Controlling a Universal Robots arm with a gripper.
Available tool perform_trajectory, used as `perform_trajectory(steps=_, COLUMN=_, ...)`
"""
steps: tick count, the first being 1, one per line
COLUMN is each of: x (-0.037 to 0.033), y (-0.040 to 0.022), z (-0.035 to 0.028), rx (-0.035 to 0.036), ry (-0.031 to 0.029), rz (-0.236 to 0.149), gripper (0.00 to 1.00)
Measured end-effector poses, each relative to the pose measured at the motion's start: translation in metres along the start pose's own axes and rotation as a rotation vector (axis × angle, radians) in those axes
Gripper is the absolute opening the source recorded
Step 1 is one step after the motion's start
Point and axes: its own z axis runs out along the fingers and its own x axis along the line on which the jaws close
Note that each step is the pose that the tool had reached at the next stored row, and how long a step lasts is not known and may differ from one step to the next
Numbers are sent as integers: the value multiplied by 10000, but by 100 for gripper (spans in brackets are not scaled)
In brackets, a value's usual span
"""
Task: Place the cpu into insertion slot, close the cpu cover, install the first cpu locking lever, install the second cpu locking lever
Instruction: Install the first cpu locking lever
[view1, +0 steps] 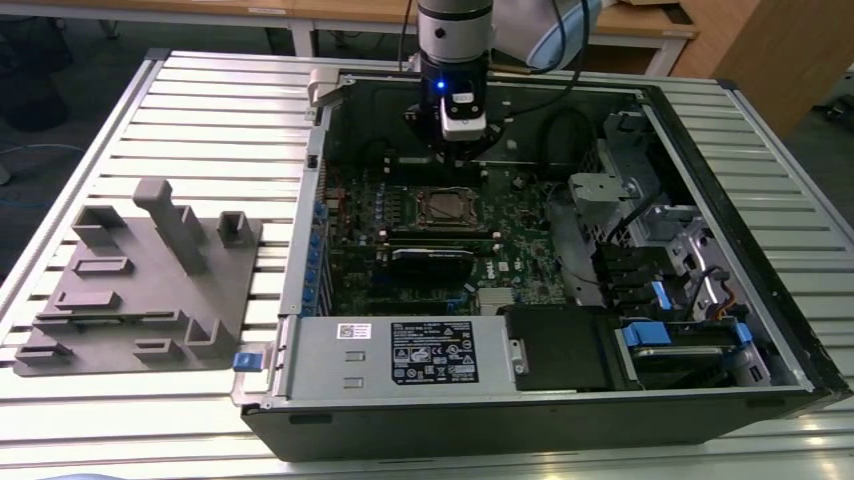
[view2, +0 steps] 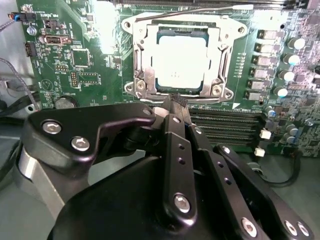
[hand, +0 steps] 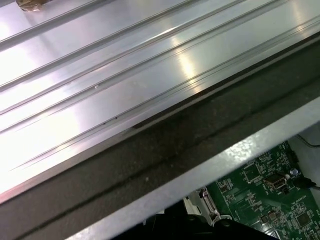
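Note:
The cpu (view2: 181, 61) lies flat in the insertion slot (view1: 447, 208) on the green motherboard (view2: 95, 75), its silvery top showing through the window of the cpu cover (view2: 141, 55). The cover rests down around the chip. A thin metal lever rod (view2: 200, 12) runs slightly slanted along one edge of the socket frame. My gripper (view2: 175, 99) hovers just off the socket's edge, fingers shut together with nothing between them. In the exterior view the gripper (view1: 461, 152) hangs inside the open case, just behind the socket.
Long black memory slots (view2: 225, 125) lie beside the socket. A black card (view1: 430, 262), a labelled power supply (view1: 400, 350) and drive bays with cables (view1: 667, 270) crowd the case. A grey fixture block (view1: 147, 280) sits at the exterior view's left on the ribbed table (hand: 100, 75).

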Motion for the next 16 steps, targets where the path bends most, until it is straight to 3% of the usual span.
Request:
perform_trajectory(steps=8, x=-1, y=1, z=0, rx=-4, ry=12, rz=-85, gripper=11)
perform_trajectory(steps=16, x=-1, y=1, z=9, rx=-134, ry=11, rz=-1137, gripper=11)
